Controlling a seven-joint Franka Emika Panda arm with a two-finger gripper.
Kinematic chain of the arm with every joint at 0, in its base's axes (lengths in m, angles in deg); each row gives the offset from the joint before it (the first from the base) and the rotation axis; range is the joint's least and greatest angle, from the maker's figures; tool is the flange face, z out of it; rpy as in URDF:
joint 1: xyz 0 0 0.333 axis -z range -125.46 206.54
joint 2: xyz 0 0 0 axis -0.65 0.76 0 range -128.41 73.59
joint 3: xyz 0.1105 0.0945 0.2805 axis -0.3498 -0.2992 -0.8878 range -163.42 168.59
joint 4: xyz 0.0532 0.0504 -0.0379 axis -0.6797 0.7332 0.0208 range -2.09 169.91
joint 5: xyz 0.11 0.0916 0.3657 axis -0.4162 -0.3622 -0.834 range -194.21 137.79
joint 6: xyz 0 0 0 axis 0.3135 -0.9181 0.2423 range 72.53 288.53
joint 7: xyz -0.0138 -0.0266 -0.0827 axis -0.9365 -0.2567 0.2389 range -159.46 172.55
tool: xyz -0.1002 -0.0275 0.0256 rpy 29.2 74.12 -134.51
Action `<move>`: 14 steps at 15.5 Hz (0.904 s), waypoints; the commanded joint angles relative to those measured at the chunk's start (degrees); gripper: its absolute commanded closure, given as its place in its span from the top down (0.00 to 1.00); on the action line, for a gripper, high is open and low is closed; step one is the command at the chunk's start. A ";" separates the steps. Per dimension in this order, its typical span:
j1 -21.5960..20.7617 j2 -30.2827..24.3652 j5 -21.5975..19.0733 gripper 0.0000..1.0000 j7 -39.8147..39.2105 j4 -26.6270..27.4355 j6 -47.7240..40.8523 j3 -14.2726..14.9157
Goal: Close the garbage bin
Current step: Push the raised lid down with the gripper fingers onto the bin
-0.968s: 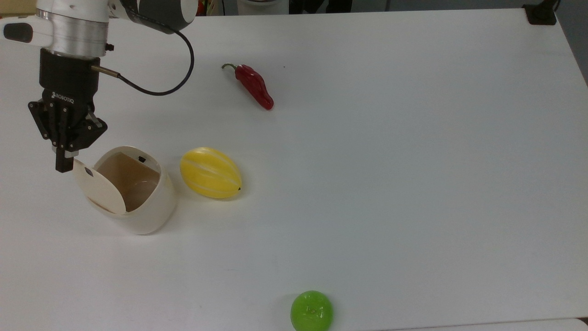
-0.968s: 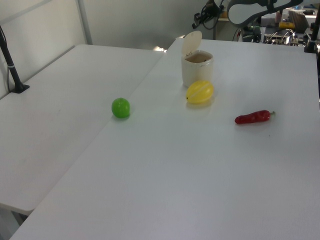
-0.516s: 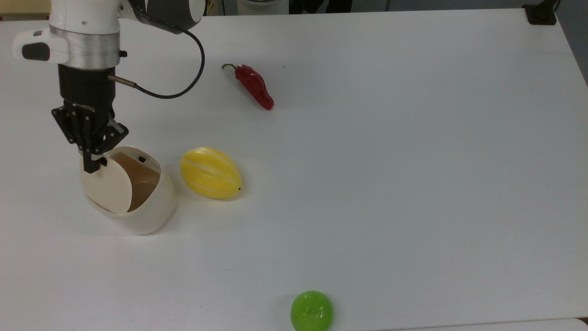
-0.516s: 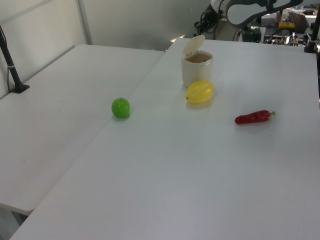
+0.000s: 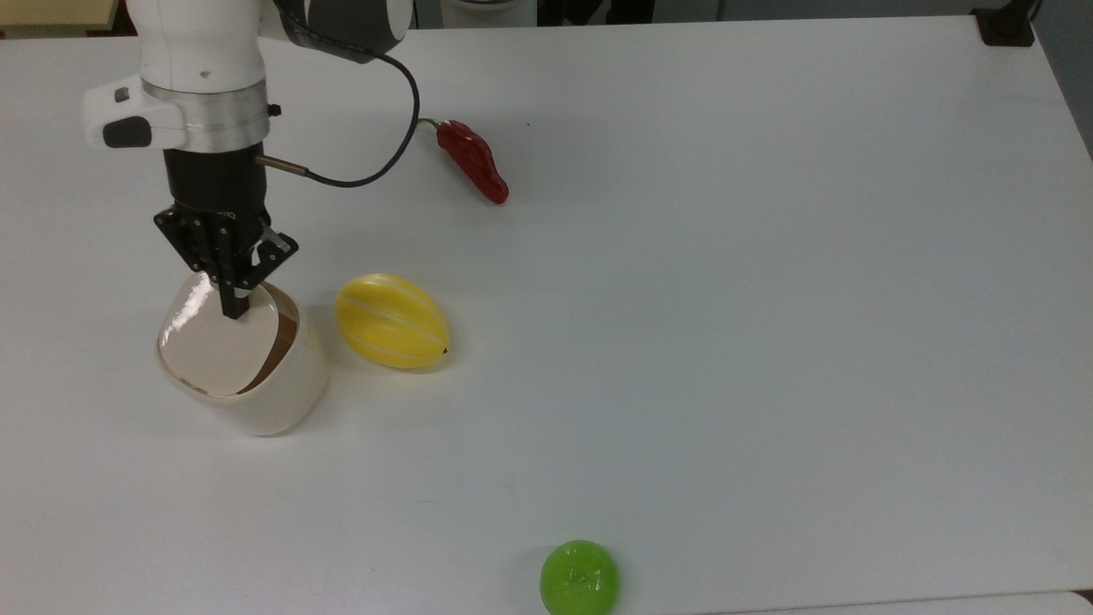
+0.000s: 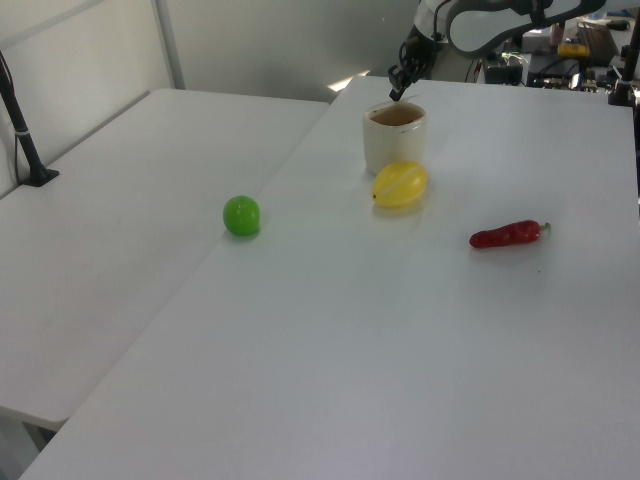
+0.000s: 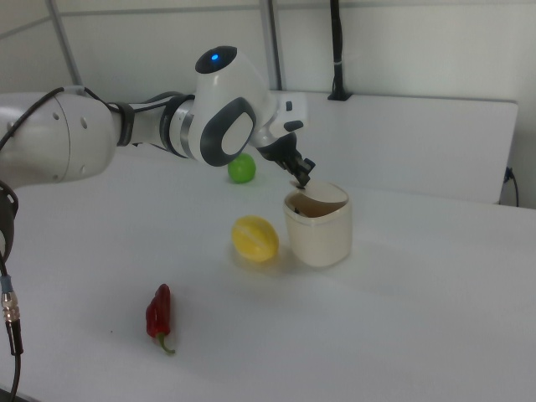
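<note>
Cream plastic, the garbage bin (image 5: pixel 256 384) stood just beside the yellow melon (image 5: pixel 391 321), its lid (image 5: pixel 218 346) tilted low but not seated. Your gripper (image 5: pixel 235 309), fingers pressed together, bore on the lid's far edge. Pushed sideways, it risked slipping off, tipping the bin into the melon.

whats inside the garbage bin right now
The lid covers most of the garbage bin; the remaining gap shows only brown inner wall. The claw presses on the lid. Any contents are hidden.

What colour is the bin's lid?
Beige, a shade darker than the cream tub; the lid shows best in the top view.
</note>
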 commanded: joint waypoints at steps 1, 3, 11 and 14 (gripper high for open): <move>-1.44 -0.11 -0.38 0.00 -1.46 1.10 -1.53 0.38; -1.36 0.06 -0.38 0.00 -1.46 1.45 -1.53 0.38; -0.74 -0.55 -0.46 0.00 -1.02 1.98 -5.74 0.73; -0.74 -0.11 -0.46 0.00 -0.93 2.16 -5.74 0.82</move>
